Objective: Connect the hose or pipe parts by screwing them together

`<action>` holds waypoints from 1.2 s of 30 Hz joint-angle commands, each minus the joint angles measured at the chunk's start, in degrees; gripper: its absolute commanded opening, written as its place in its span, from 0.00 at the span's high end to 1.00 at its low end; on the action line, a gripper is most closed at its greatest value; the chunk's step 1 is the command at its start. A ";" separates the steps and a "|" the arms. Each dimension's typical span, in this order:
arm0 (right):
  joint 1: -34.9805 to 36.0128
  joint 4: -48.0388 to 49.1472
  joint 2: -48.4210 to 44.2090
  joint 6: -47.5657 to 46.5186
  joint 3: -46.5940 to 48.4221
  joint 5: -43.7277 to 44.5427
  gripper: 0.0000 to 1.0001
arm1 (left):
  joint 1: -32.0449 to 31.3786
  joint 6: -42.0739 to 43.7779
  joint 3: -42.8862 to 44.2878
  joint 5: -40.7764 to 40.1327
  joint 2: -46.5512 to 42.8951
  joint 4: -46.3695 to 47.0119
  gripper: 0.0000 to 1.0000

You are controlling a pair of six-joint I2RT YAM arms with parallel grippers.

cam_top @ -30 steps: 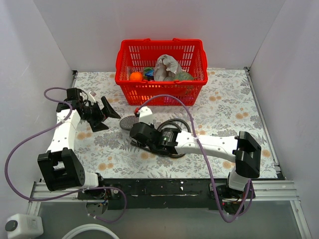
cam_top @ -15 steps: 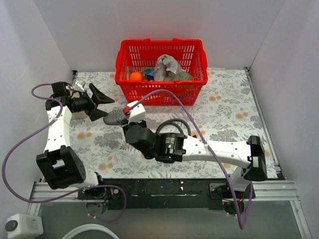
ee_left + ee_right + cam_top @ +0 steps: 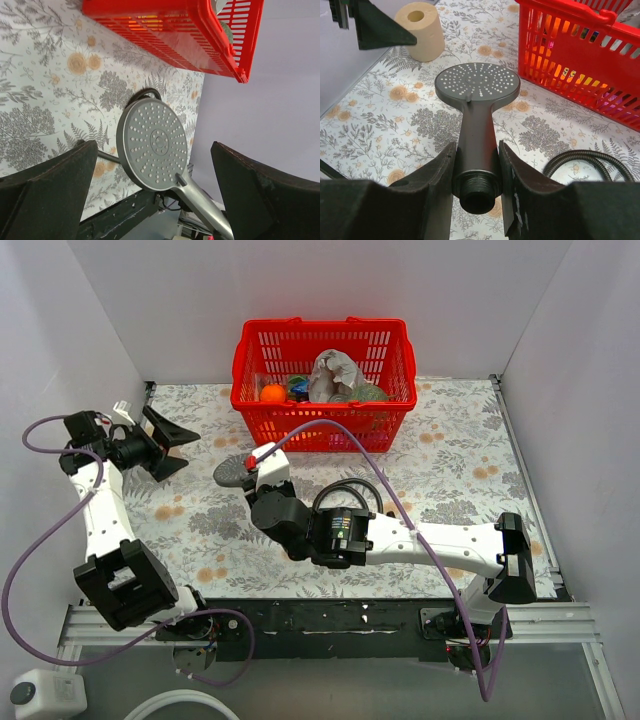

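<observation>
- The right gripper [image 3: 476,167] reaches in from the near edge towards the middle of the tabletop [image 3: 460,480]. It pinches the hand shower [image 3: 476,95] by its straight handle, with a black pad pressed on each side.
- Over the last second this arm has swung the shower left and away from the near edge. The round head now appears to be lifted off the cloth.
- The handle is smooth matt grey metal or plastic. Its open threaded end [image 3: 476,192] points back at the wrist camera and has nothing screwed onto it yet.
- The hose [image 3: 350,492] lies coiled near the middle of the tabletop, just beside the right arm. It is dark, ribbed and flexible. I cannot make out its end nuts.
- The flat head is dotted with small spray holes around a central disc.
- The left gripper [image 3: 170,448] has pulled back towards the far-left corner. Its claw is spread wide and holds nothing.
- That retreat probably leaves the left arm free to fetch a hose end, so the joining has not started.
- A cardboard-coloured paper roll [image 3: 422,30] stands near the left edge.
- A red plastic lattice basket [image 3: 320,425] sits at the far edge.
</observation>
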 commanded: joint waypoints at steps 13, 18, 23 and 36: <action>1.31 17.74 -2.32 -8.40 2.98 5.29 0.99 | -0.23 -5.67 -9.30 7.60 -9.96 4.23 0.02; 1.57 21.27 -1.80 -10.95 3.24 6.00 0.99 | -0.59 -5.24 -10.71 7.42 -10.05 4.14 0.02; 1.58 23.64 -1.45 -10.95 2.18 5.30 0.99 | -2.60 -8.82 -10.62 7.86 -9.79 4.31 0.02; 1.49 28.48 0.14 -9.99 0.34 3.45 0.99 | -8.14 -18.86 -8.25 7.16 -9.61 13.98 0.29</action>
